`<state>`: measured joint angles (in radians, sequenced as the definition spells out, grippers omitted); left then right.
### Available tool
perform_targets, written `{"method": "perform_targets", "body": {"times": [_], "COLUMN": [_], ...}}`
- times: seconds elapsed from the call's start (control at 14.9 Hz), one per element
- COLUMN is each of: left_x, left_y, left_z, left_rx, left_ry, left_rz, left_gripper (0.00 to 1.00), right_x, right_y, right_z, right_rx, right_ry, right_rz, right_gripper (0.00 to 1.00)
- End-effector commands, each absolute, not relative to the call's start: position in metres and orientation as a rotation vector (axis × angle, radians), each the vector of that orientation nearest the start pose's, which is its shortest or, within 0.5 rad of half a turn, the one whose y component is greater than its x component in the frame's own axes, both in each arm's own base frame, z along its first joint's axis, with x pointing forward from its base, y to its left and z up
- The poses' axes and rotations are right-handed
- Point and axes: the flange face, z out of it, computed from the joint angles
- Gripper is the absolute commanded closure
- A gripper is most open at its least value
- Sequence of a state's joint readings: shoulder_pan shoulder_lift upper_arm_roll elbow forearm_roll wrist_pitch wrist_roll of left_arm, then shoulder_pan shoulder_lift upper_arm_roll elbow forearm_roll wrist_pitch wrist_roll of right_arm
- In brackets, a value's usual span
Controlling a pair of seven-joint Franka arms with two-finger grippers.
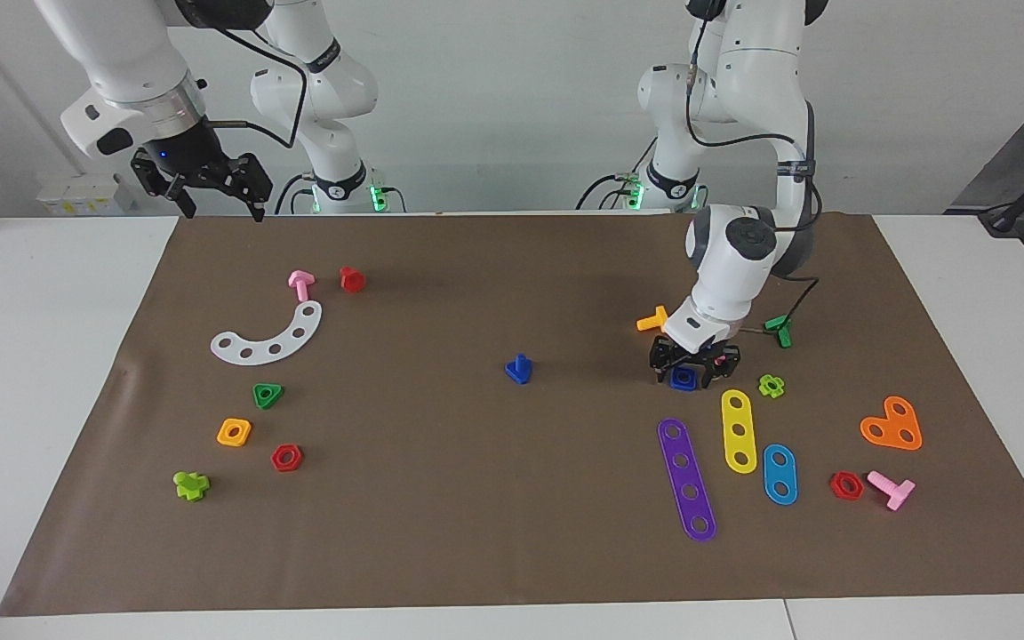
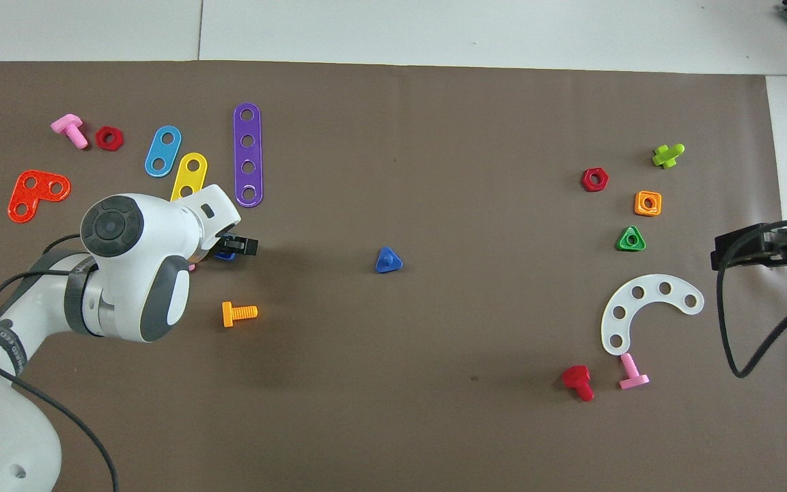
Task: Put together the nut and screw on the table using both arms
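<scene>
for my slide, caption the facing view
Left gripper down at the nut; screw mid-mat; right gripper waits raised.

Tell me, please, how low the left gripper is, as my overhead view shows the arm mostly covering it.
Observer: The left gripper is down at the mat, with the blue nut right under it. Whether it grips, I cannot tell.
Operator: Is anything else hidden from me there?
Observer: Yes, a green bolt lies on the mat beside that gripper, nearer to the robots than a green nut.
Operator: And how high is the right gripper?
Observer: The right gripper waits open, raised high over the mat's right side in your overhead view.
</scene>
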<state>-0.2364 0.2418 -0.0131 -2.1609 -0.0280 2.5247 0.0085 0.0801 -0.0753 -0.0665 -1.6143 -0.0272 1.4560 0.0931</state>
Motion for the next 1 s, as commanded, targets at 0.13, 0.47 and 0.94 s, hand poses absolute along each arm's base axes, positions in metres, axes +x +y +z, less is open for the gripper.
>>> {"method": "perform_targets", "body": {"times": [0.13,0.47,0.94], "left_x": [0.557,0.594,0.586], "left_y": [-0.139,-0.162,-0.296], "left_z": [0.303,0.379,0.419], "left_rx": [-3.156,-3.176,-3.217], "left_ry": [0.352,0.254,-0.018], "left_rz": [-0.169,-0.160,-0.218], "left_gripper": [0.87,1.00,1.00], "right_x": [0.508,0.508,0.508], "right_y": [0.003,0.004,0.004], "right_z": [0.643,0.642,0.643], "right_rx": [-3.158,-3.159,-3.159], "right_ry": [0.077,0.072,0.069], "right_rz": [0.079,0.082,0.079], "right_gripper": [0.00,0.00,0.00]}}
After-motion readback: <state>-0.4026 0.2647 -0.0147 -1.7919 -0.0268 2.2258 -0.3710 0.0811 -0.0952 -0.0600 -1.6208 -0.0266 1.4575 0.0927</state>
